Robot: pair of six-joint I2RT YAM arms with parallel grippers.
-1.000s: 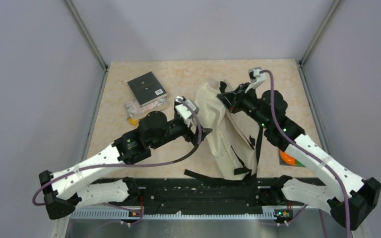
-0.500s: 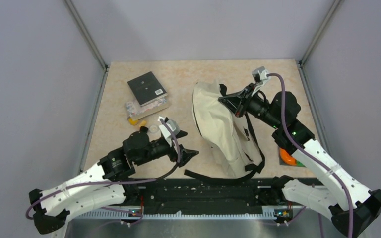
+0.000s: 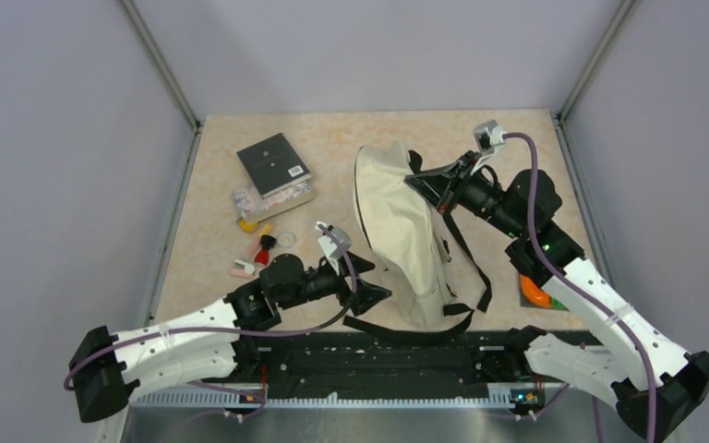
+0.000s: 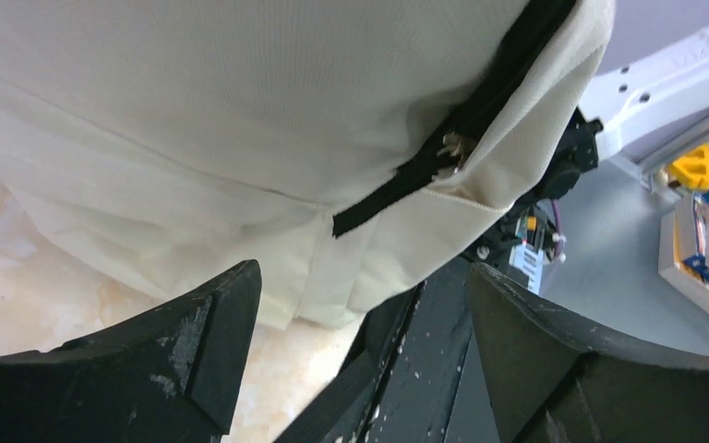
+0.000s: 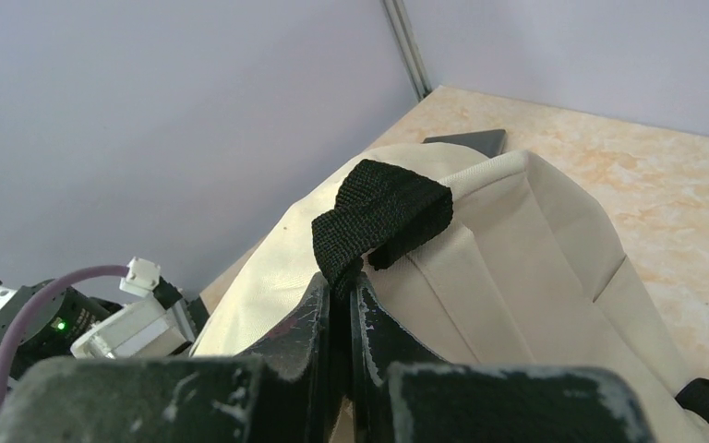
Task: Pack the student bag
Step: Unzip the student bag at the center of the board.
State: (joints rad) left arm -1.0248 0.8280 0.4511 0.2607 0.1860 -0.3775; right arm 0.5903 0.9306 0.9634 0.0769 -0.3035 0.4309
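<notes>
The student bag (image 3: 397,231), a cream backpack with black straps, stands upright mid-table, hanging from its top. My right gripper (image 3: 422,185) is shut on the bag's black webbing handle loop (image 5: 383,221), which is pinched between its fingertips (image 5: 340,281). My left gripper (image 3: 378,293) is open, low beside the bag's near left corner and apart from the fabric. In the left wrist view the open left gripper (image 4: 362,277) faces the bag's side (image 4: 194,138), where a black zipper (image 4: 452,148) with a metal pull runs diagonally.
A black notebook (image 3: 274,164) lies at the back left on a floral-patterned book (image 3: 272,196). Small items lie near it: a yellow piece (image 3: 247,224), red and pink pens (image 3: 251,254), a white disc (image 3: 286,240). An orange object (image 3: 535,293) sits under the right arm. Loose straps (image 3: 406,325) trail forward.
My left arm pulled back from the bag's side, then swung right to its near corner, uncovering the small items. The right gripper kept the handle and drew the bag more upright.
</notes>
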